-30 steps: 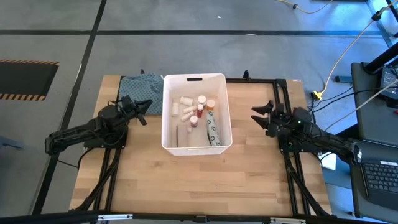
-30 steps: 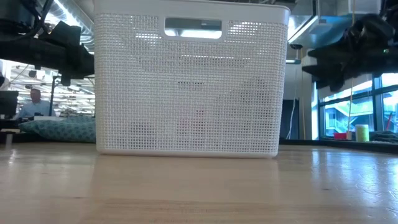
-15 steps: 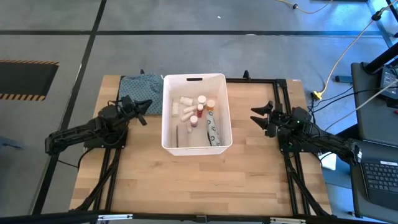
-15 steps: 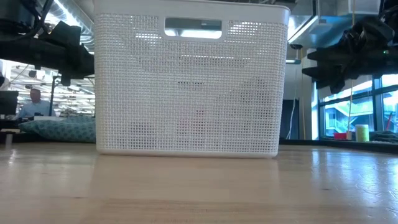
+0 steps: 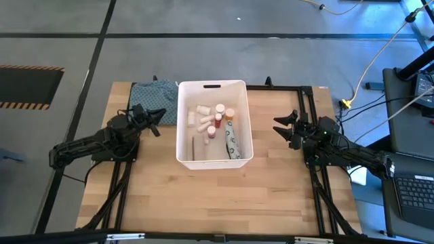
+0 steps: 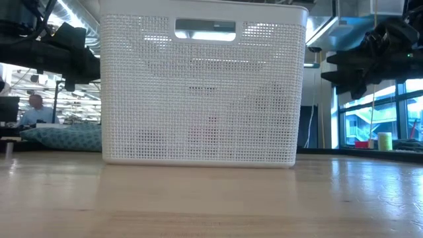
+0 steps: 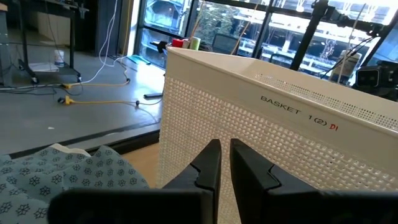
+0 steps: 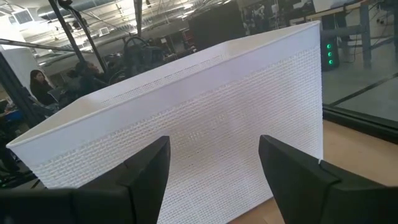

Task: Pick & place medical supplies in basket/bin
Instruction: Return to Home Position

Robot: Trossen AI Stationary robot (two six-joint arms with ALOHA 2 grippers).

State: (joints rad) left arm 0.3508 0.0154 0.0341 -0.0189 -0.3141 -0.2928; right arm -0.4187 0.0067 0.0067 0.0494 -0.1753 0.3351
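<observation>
The white basket (image 5: pixel 184 146) stands mid-table with its handle slot toward the far edge. Inside lie the medical supplies (image 5: pixel 215 122): white rolls, bottles with white and orange caps, and a grey-patterned white packet (image 5: pixel 232 144) along the right wall. My left gripper (image 5: pixel 158 115) hovers shut just left of the basket, above the table. My right gripper (image 5: pixel 285 125) hangs open to the right of the basket, holding nothing. The left wrist view shows the basket wall (image 7: pixel 292 155) close ahead; the right wrist view shows the basket (image 8: pixel 205 137) between the spread fingers.
A teal-grey patterned cloth (image 5: pixel 154 95) lies at the table's far-left corner, beside the basket. Bare wooden tabletop (image 5: pixel 217 193) spreads toward the near edge. Black frame rails (image 5: pixel 305 98) run along the far and right sides. A person (image 6: pixel 34 109) sits in the room beyond.
</observation>
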